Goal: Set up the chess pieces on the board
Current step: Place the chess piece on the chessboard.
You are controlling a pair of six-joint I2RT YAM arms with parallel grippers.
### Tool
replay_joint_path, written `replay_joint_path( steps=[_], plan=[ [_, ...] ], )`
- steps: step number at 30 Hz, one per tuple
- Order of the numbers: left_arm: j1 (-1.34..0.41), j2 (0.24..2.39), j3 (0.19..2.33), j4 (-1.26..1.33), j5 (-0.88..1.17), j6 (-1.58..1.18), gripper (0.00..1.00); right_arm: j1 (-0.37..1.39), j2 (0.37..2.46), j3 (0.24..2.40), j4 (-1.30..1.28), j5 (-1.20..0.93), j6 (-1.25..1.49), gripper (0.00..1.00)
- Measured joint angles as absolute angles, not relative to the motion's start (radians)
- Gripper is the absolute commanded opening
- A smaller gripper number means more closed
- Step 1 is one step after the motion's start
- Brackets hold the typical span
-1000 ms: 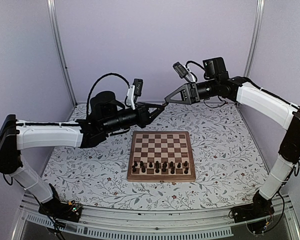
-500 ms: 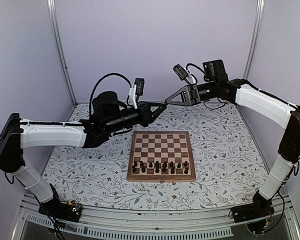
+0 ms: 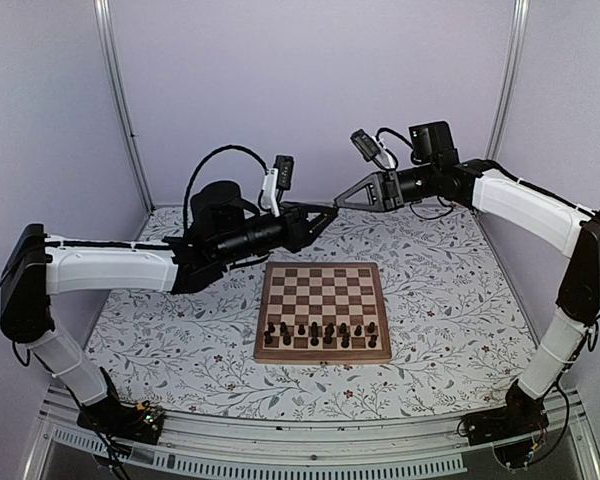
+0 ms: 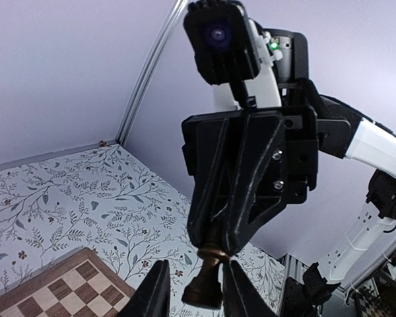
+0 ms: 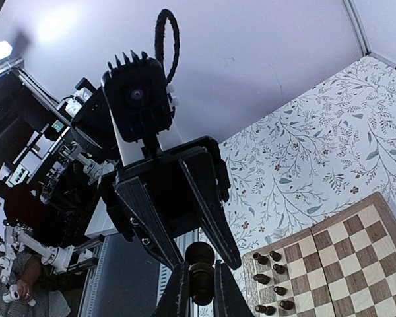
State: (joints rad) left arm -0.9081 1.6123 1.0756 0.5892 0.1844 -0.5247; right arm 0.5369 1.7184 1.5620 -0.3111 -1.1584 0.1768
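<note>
Holding one dark chess piece in mid-air, my right gripper is closed firmly on its narrow end. My left gripper meets it tip to tip, so the two stand nose to nose above the far part of the floral table, just beyond the far edge of the board and well above it. In the left wrist view the piece's wider base sits between my left fingers. A sliver of gap shows beside the base on one side, so those fingers look slightly apart rather than clamped, though the angle is too steep for me to be sure the other side is free. My left arm reaches in from the left and my right arm from the right, both roughly level. The other chess pieces stand upright on the board in two rows along its near edge, close together, each on its own square. The board itself lies flat near the middle of the table, square to the near edge.
</note>
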Motion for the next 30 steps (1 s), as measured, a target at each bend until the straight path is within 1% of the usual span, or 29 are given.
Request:
replay_joint_path(
  steps=[5,10,13,16,20,24,27,30],
  plan=[
    [-0.908,1.598,1.082,0.475,0.166,-0.467,0.36,0.537,1.718,1.576,-0.403,-1.063,0.048,0.03],
    [-0.903,1.497,1.079,0.32,0.112,-0.367,0.41,0.536,1.708,1.581,-0.507,-0.92,-0.131,0.03],
    [-0.892,1.432,1.077,0.286,0.066,-0.311,0.42,0.54,1.682,1.557,-0.547,-0.824,-0.236,0.04],
    [-0.862,1.412,1.082,0.262,0.028,-0.268,0.43,0.558,1.645,1.523,-0.586,-0.735,-0.334,0.05],
    [-0.768,1.432,1.083,0.212,0.012,-0.239,0.43,0.635,1.591,1.443,-0.622,-0.635,-0.464,0.05],
    [-0.69,1.433,1.045,0.186,0.006,-0.237,0.43,0.762,1.526,1.297,-0.63,-0.527,-0.58,0.05],
    [-0.678,1.433,1.02,0.168,0.003,-0.237,0.44,0.865,1.504,1.201,-0.645,-0.446,-0.648,0.05],
    [-0.679,1.433,1.017,0.156,0.009,-0.237,0.44,0.916,1.506,1.15,-0.657,-0.395,-0.687,0.04]
  ],
)
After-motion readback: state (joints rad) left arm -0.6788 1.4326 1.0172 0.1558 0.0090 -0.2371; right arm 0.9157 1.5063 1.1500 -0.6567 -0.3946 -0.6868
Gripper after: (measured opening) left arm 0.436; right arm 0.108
